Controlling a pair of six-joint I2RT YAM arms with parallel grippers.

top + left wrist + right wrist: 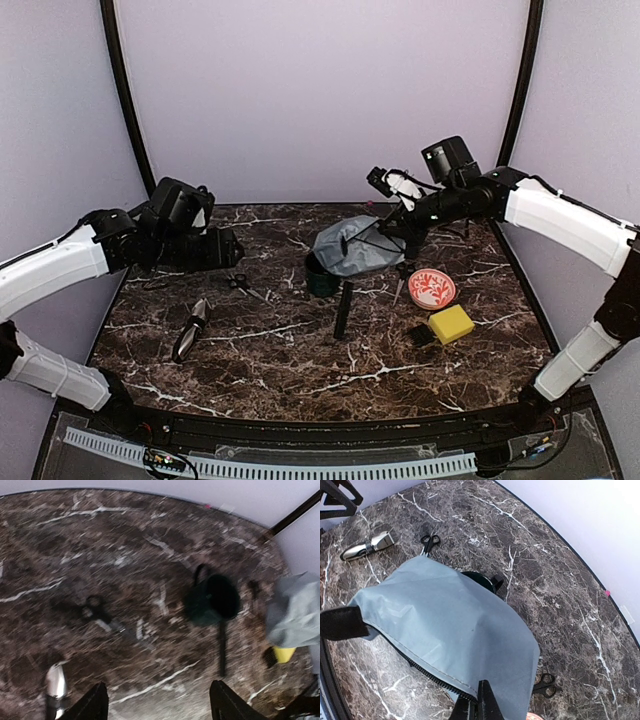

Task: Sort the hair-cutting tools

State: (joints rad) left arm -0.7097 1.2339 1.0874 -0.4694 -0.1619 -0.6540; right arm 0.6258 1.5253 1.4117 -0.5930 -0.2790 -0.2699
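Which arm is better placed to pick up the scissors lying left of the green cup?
Left. The left gripper is open and hovers near those scissors; the right gripper is shut on the grey pouch.

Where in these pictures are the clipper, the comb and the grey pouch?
clipper (190,329): top view, middle of its body.
comb (343,310): top view, halfway along its length.
grey pouch (450,625): right wrist view, middle of its flat side.

Bare worktop (270,360) runs between the clipper (190,328) and the comb (343,308), open from above. Behind the comb, the green cup (322,275) and the grey pouch (350,250) crowd the centre; plate (432,288) and yellow sponge (451,323) fill the right.
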